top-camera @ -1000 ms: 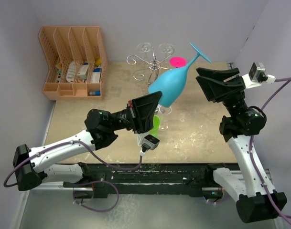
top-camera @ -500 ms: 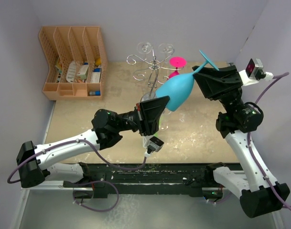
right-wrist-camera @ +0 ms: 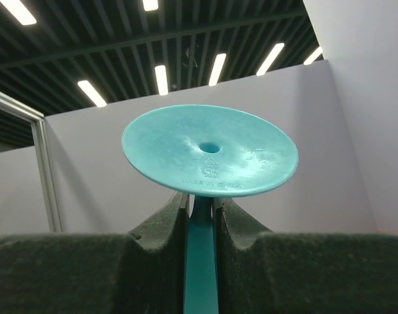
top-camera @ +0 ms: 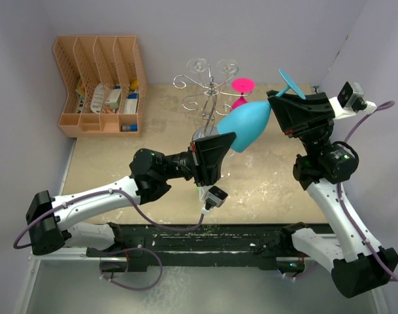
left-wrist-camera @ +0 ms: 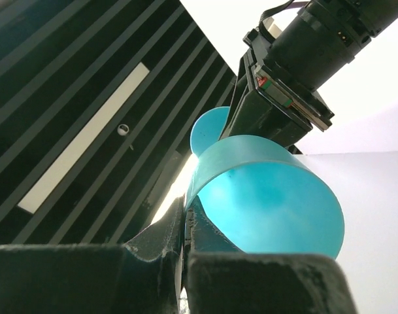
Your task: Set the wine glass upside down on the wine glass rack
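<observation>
Two claws share wine glass (top-camera: 246, 124), held in air above table's far middle, just near-right of wine glass rack (top-camera: 208, 84). Long axis slants: bowl near-left, foot far-right. Left gripper (top-camera: 225, 142) pinched on bowl rim wall. Right gripper (top-camera: 278, 99) clamped on stem just under foot. Rack lies far-left of glass. Stem hold looks better suited for hanging it inverted. Pink glass (top-camera: 242, 85) close at rack's right.

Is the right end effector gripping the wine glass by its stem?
Yes, the right wrist view shows the right end effector closed on the wine glass stem just below its foot.
</observation>
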Tool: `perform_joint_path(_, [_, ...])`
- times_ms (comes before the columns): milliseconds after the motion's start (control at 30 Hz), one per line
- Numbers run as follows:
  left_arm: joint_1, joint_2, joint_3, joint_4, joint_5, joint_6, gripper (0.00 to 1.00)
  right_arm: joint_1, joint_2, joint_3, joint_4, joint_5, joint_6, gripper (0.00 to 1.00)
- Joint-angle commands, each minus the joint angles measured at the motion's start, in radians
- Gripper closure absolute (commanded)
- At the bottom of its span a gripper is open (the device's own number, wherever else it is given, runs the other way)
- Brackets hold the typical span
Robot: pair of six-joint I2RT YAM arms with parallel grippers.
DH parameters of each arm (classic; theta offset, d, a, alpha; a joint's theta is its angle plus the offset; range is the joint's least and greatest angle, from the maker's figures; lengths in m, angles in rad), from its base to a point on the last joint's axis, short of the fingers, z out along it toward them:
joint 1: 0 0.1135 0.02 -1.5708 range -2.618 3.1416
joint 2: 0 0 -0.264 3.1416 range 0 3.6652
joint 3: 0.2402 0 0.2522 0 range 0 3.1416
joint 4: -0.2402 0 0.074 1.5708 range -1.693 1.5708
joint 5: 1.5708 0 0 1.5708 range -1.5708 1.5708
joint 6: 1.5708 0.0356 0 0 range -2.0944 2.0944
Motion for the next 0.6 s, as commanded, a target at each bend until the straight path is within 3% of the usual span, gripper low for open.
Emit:
perform_joint_path(0, [-0.007,0.025,0.075,0.022,-0.013,0.024,1.0,0.056,-0.011,-0.015,0.048,0.015,-0.065,0.81])
perform_joint_path(267, [-0.007,0.05,0.112,0.014,-0.018,0.036,1.0,0.142,0.007,-0.05,0.078,0.066,-0.101,0.82])
perform_joint_path(433, [-0.008,0.058,0.105,0.01,-0.023,0.038,1.0,0.206,0.022,-0.044,0.068,0.092,-0.144,1.0])
perform_joint_path(567, [-0.008,0.068,0.115,-0.008,-0.035,0.043,1.0,0.243,-0.006,-0.051,0.05,0.126,-0.197,1.0])
